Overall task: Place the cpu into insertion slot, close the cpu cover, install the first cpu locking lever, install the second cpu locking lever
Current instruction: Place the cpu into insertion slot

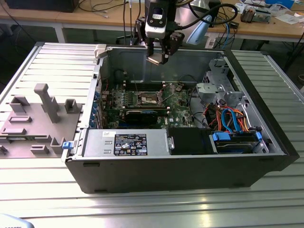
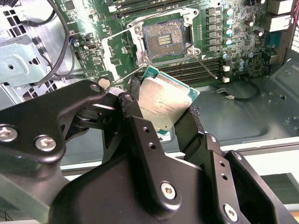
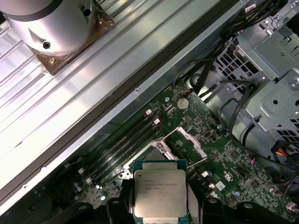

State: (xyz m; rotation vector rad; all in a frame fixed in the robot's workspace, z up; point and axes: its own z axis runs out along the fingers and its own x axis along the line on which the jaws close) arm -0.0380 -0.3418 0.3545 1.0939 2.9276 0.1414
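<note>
The cpu, judged to be light, stiff and thin (its underside probably fragile), is kept clamped by two opposite edges in the gripper, well above the insertion slot of the motherboard.

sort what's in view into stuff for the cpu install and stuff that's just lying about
Job in hand:
cpu, held in the tool above the motherboard
insertion slot, empty
cpu cover, swung open

Just there:
power supply at the case's near edge
metal drive cage
grey fixture tray beside the case
</note>
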